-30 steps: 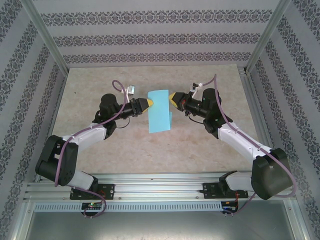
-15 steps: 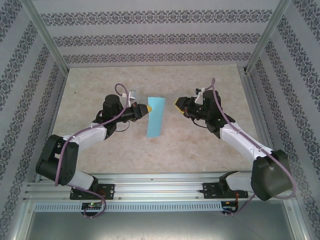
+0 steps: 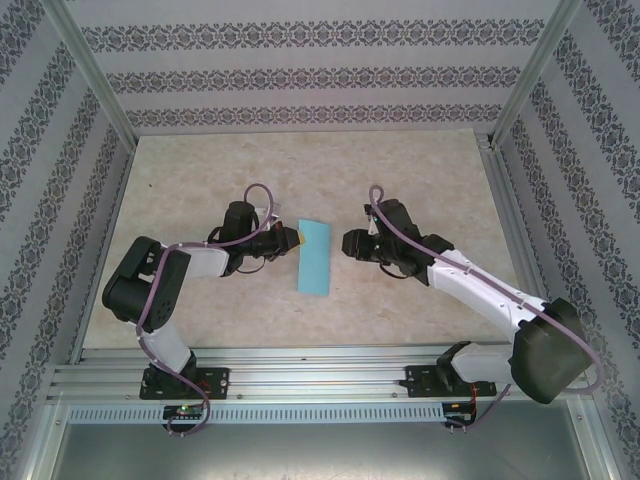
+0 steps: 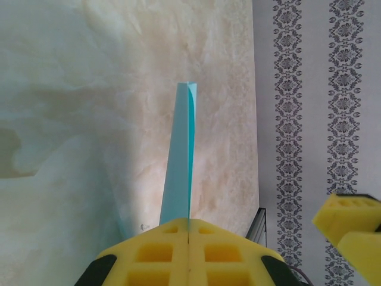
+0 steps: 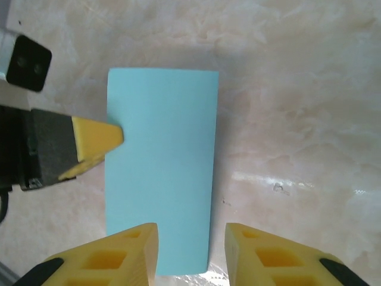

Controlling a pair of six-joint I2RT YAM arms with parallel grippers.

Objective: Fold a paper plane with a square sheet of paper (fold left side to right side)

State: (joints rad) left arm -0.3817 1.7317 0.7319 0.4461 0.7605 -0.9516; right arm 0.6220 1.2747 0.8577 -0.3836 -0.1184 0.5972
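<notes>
The left gripper (image 3: 297, 240) was clamped on the left edge of the folded paper (image 3: 315, 258) at the middle of the table (image 3: 200, 200). The right gripper (image 3: 347, 243) stood open just right of it. With only one side held, the layers might slip and skew the crease.

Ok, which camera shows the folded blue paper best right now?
Right wrist: the sheet of paper lies face-on as a full rectangle, with the left gripper pinching its left edge. Top external shows the sheet whole but small. Left wrist sees it edge-on, as a thin strip.
</notes>
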